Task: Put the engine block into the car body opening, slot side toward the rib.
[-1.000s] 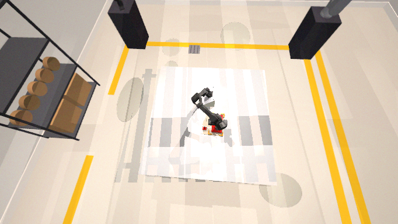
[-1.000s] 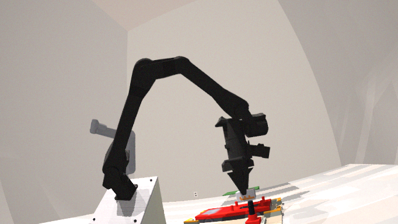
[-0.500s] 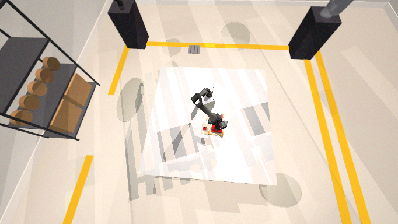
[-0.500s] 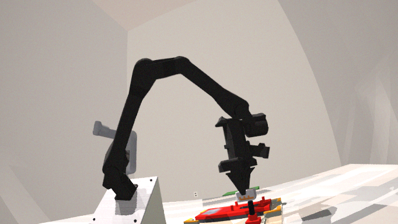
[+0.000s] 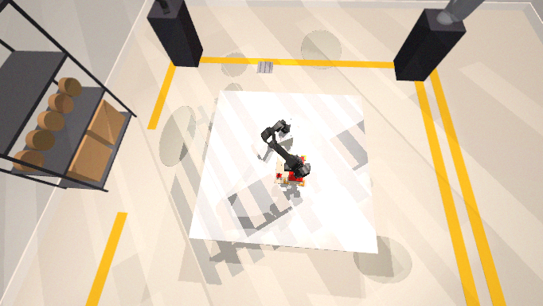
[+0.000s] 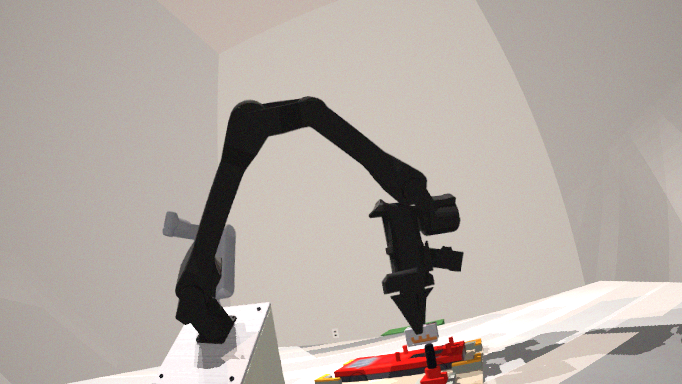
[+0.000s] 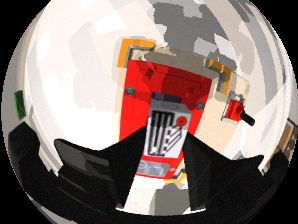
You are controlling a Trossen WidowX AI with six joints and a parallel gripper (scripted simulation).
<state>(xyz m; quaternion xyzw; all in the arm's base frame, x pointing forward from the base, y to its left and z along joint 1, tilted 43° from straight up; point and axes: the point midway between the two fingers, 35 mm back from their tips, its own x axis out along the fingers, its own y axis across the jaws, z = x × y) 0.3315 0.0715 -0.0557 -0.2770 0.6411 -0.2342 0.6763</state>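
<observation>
Pale walls and a white counter (image 6: 615, 300) framed the scene, with yellow floor tape (image 5: 294, 62) and a shelf (image 5: 60, 119) at the left of the top view.

Near the lower middle of the exterior view lay the red body (image 6: 395, 364), flat on its tan fixture (image 6: 467, 365). Over it the arm (image 6: 300, 120) arched from its wedge base (image 6: 220, 350) at the lower left, wrist pointing straight down. That vertical pose suited a straight push into the opening.

The fingers (image 6: 417, 322) were clamped on the block (image 6: 421, 335), gripping its upper edge so that the lower part hung free to enter first. In the exterior view the block sat just above the body, seemingly not yet seated; whether its bottom edge already touched the red surface was unclear.

From the wrist view the block (image 7: 165, 132) showed its slatted grey face between the two dark fingers, centred over the red body (image 7: 143, 79). Which side carried the slot, and where the rib ran, could not be made out.

A red and black knob (image 6: 430, 362) stood in front of the body, close to the descent path. Withdrawal would probably need a straight lift to avoid it.
</observation>
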